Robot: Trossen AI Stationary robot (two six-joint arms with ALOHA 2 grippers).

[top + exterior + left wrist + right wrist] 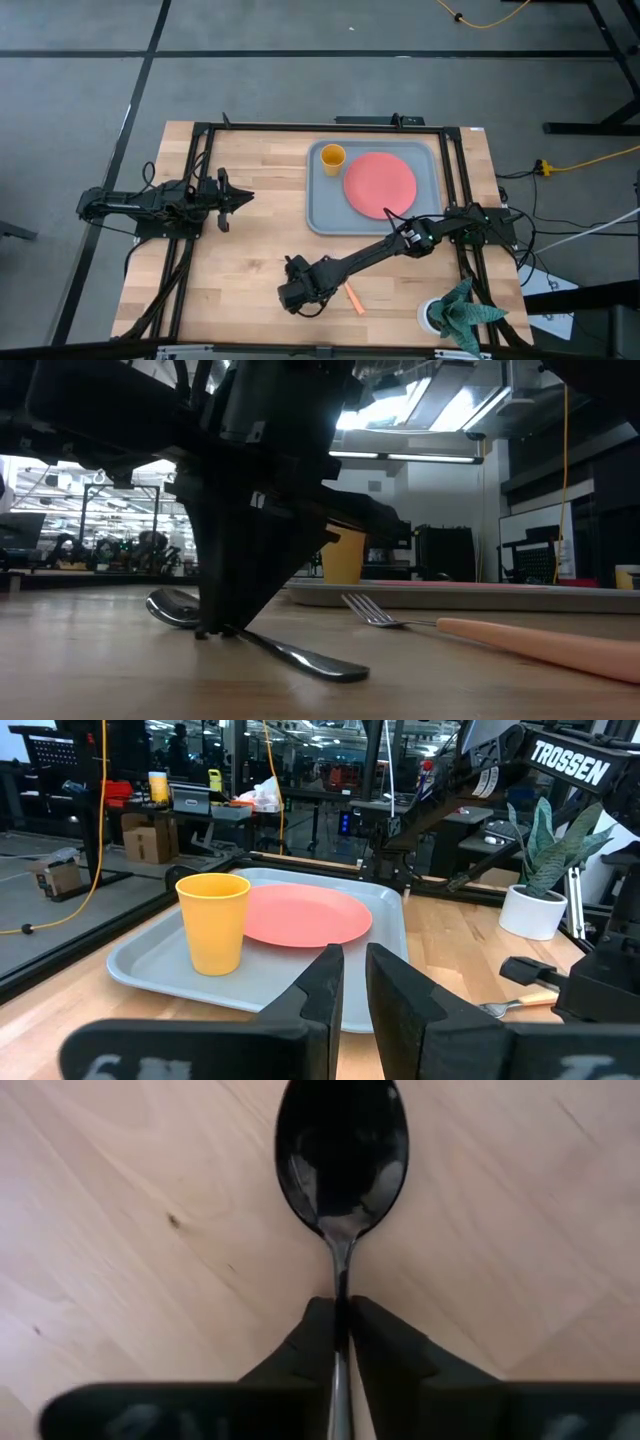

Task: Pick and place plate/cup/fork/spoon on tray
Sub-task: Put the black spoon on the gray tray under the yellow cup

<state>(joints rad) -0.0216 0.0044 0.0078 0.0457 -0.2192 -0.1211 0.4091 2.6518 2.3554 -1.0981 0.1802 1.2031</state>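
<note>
The dark spoon lies on the wooden table near its front edge, bowl and handle end both on the wood. My right gripper stands over it, shut on its handle; it also shows in the high view. The fork with the orange-tan handle lies just right of it. The yellow-orange cup and the coral-red plate stand on the grey-blue tray. My left gripper waits at the table's left, shut and empty. My right gripper pinches the spoon's thin handle between its two fingertips, just behind the bowl. The fingers come from above, pointing down, one on each side of the handle. The spoon lies flat on the table.
A potted plant stands at the near right corner. The tray fills the far right part of the table, inside the black frame rails. Bare wood lies between the two arms.
</note>
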